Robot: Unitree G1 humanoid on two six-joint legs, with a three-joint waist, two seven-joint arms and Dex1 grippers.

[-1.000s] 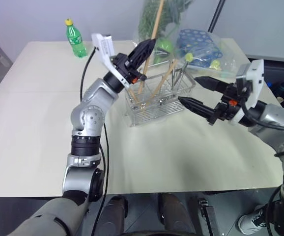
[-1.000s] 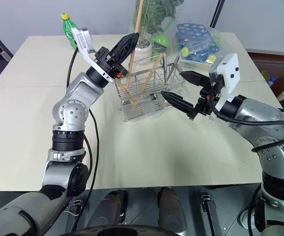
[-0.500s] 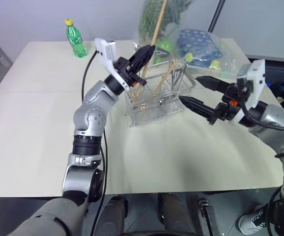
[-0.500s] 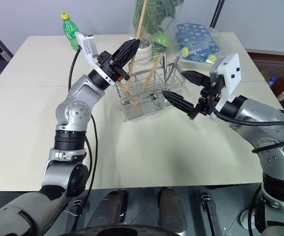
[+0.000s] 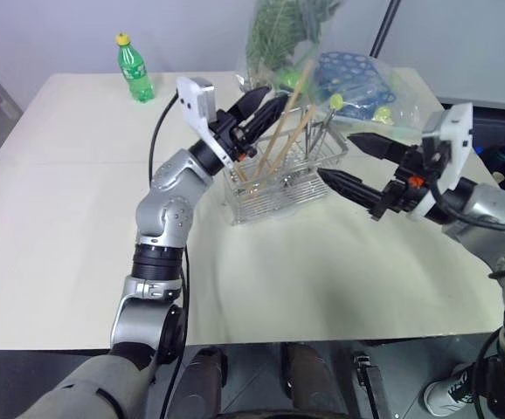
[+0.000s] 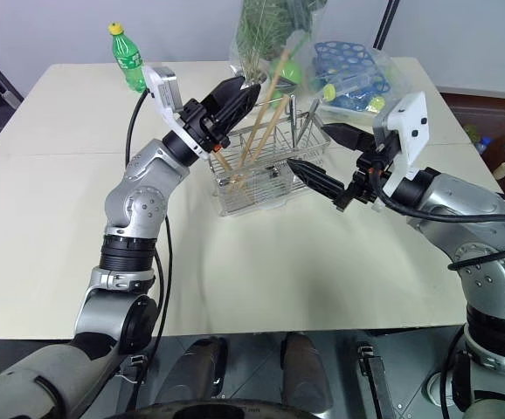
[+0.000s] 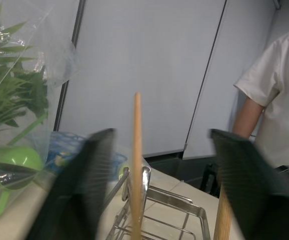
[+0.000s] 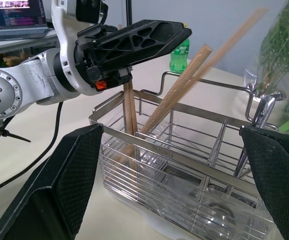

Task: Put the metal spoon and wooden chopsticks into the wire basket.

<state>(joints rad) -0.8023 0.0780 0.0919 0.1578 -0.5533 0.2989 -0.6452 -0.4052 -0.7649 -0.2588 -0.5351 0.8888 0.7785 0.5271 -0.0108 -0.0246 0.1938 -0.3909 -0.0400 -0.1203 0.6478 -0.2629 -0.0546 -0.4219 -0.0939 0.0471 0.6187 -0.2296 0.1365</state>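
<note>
A: Starting at the left, what is the left gripper (image 5: 264, 103) doing?

B: It hangs over the near-left end of the wire basket (image 5: 280, 179), its two black fingers (image 7: 82, 186) spread apart. One of the wooden chopsticks (image 7: 136, 165) stands in the gap between them, touching neither that I can see, and another stick rises beside the other finger.

A: So where are the chopsticks lying?

B: In the basket. Their lower ends sit in its left compartment and they lean up and away toward the plant in the clear bag (image 5: 280, 35) behind.

A: And the metal spoon (image 8: 258, 116)?

B: Upright in the basket's right end, its handle poking above the rim.

A: Further right?

B: The right gripper (image 5: 350, 161) sits just beside the basket's right end, fingers (image 5: 350, 187) wide apart with nothing between them, pointing at the basket and apart from it. A green bottle (image 5: 134, 68) stands well off at the table's (image 5: 60, 218) far left corner.
</note>
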